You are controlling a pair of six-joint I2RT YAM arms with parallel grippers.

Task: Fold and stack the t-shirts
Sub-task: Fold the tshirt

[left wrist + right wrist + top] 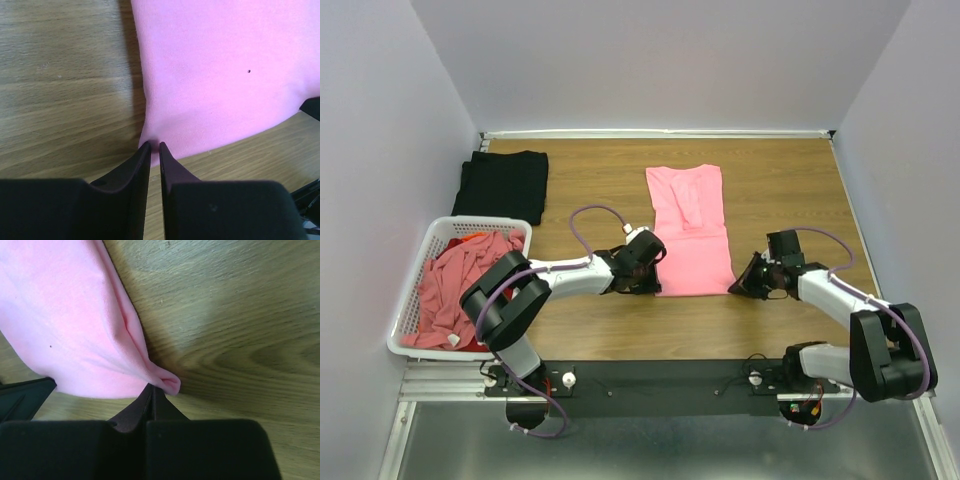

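Note:
A salmon-pink t-shirt (690, 228) lies folded into a long strip at the middle of the table. My left gripper (654, 284) is shut on its near left corner; in the left wrist view (155, 146) the pink cloth (220, 75) is pinched between the narrow jaws. My right gripper (738, 284) is shut on the near right corner; in the right wrist view (152, 389) the cloth (65, 330) bunches into a small fold at the fingertips. A folded black t-shirt (503, 184) lies at the back left. Salmon and red shirts (455, 285) fill the basket.
The white slatted basket (415, 262) stands at the left edge of the wooden table (790, 190). Grey walls close in the left, back and right sides. A black rail (650, 385) holds the arm bases at the near edge.

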